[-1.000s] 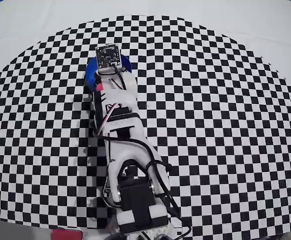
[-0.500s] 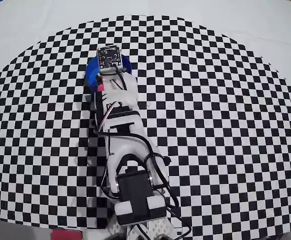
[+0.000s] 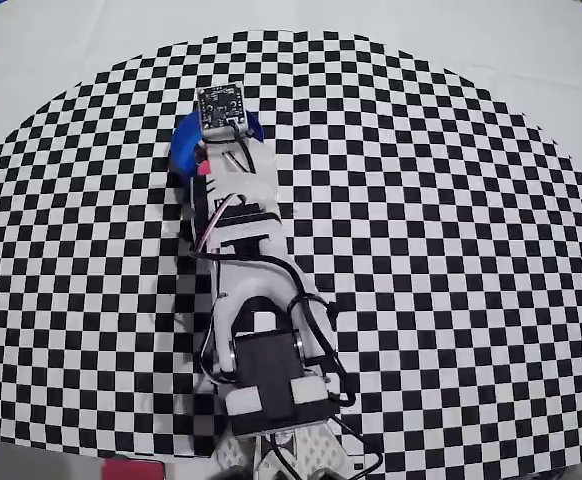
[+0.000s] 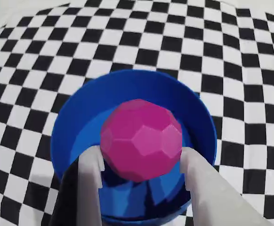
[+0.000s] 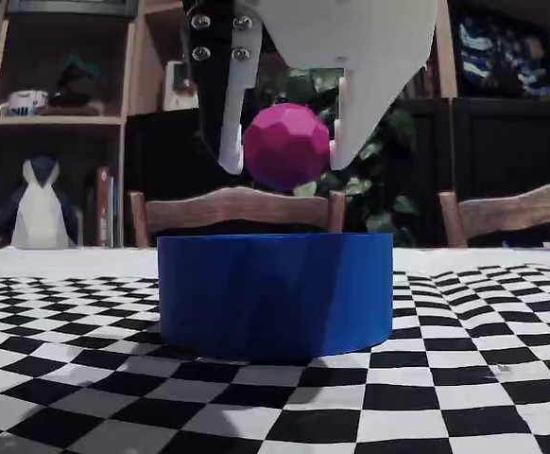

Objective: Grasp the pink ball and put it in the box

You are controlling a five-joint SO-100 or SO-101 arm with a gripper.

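- Grasp is done: ball (image 5: 286,147) sits clamped between the two fingers of the gripper (image 5: 284,151), one finger on each side, seen plainly in the fixed view.
- Wrist view agrees: ball (image 4: 141,140) is pinched between both pale fingers (image 4: 91,165), with the box (image 4: 203,117) directly behind and beneath it.
- Ball is off the table, in the air, over the open top of the box (image 5: 275,293). In the fixed view there is clear space between the ball's underside and the box rim; no contact.
- Ball looks roughly centred over the box in both wrist and fixed views, perhaps a touch off-centre in the wrist view; hard to be sure through the lens.
- Overhead view: arm (image 3: 246,260) stretches up the checkered cloth (image 3: 451,250) and covers most of the box (image 3: 181,150); only a blue arc shows to the left of the wrist and a smaller sliver to the right. Ball itself is not visible there; the small pink fleck at the wrist may be a robot part or a sliver of the ball, cannot tell.
- Box interior, as far as the wrist view shows, is empty.
- Judgement: pick and carry are finished; what is left is the release, with maybe a short lowering first. The low wall and a round ball mean a drop from height could bounce or roll out, so lower seems safer.
- Task not yet complete: ball is not in the box.
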